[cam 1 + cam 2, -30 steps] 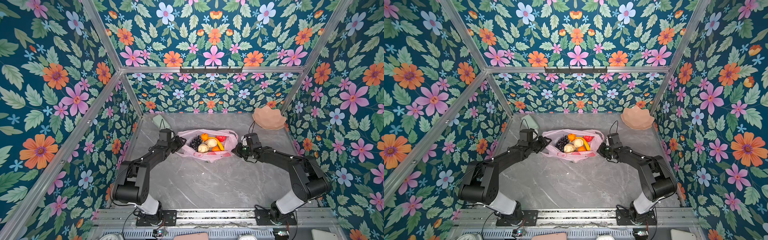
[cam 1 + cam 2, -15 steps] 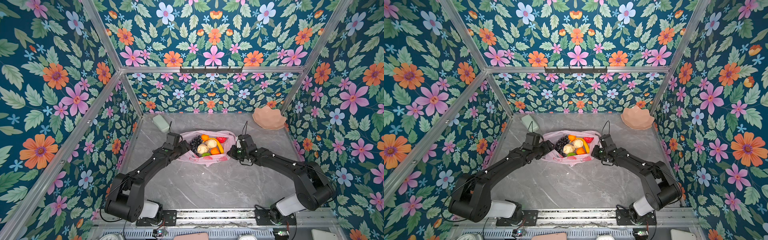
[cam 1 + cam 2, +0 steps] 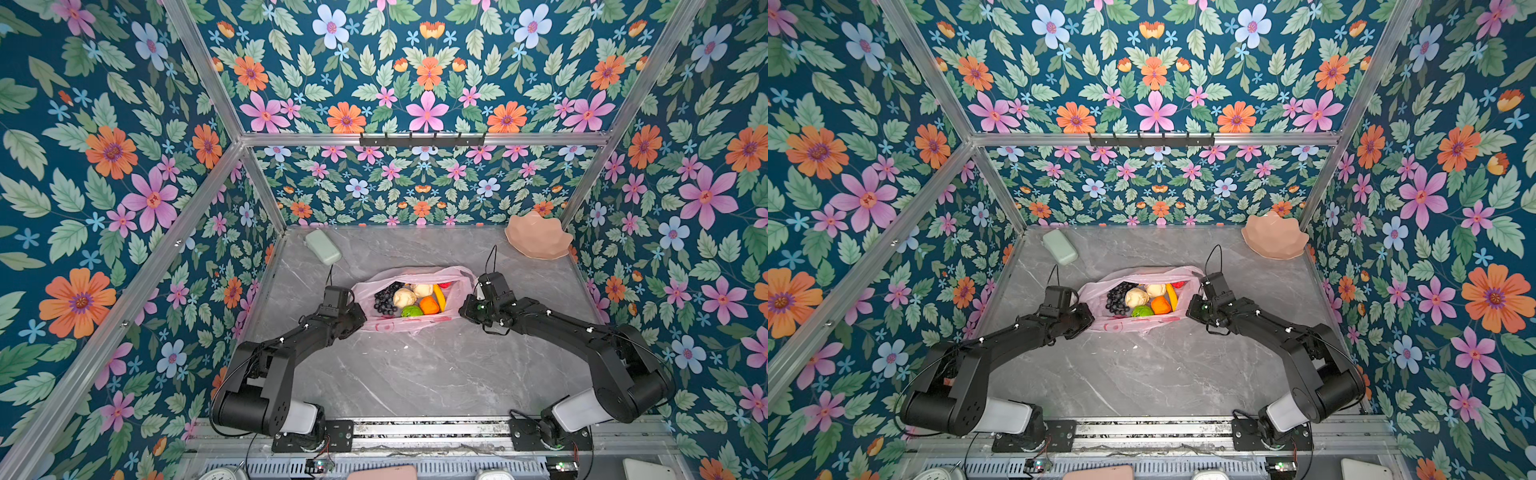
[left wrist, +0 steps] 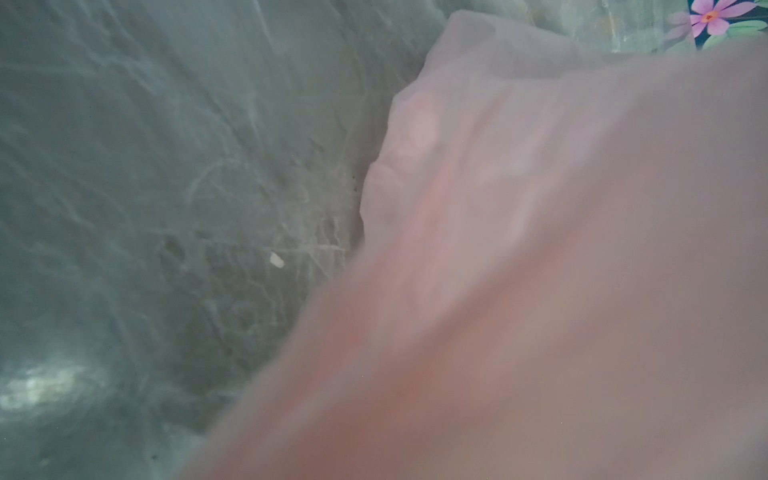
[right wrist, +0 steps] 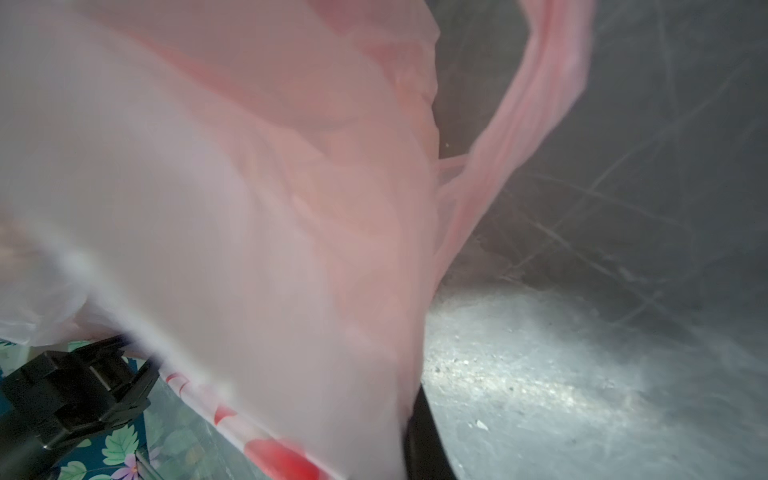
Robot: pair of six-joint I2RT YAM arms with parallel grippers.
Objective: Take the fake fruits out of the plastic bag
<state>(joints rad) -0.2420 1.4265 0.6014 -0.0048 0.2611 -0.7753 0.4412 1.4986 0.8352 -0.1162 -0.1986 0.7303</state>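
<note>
The plastic bag (image 3: 415,273), between left gripper (image 3: 362,319) and right gripper (image 3: 462,309), holds the fake fruits (image 3: 405,297). Both grippers are clamped on its edges.

Both top views look down; wrist views hug the plastic bag (image 4: 540,249).

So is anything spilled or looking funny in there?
Nothing has spilled: the fake fruits all sit inside the plastic bag. The peach bowl in the back right corner looks tipped up instead of flat, though that's hard to tell.
</note>
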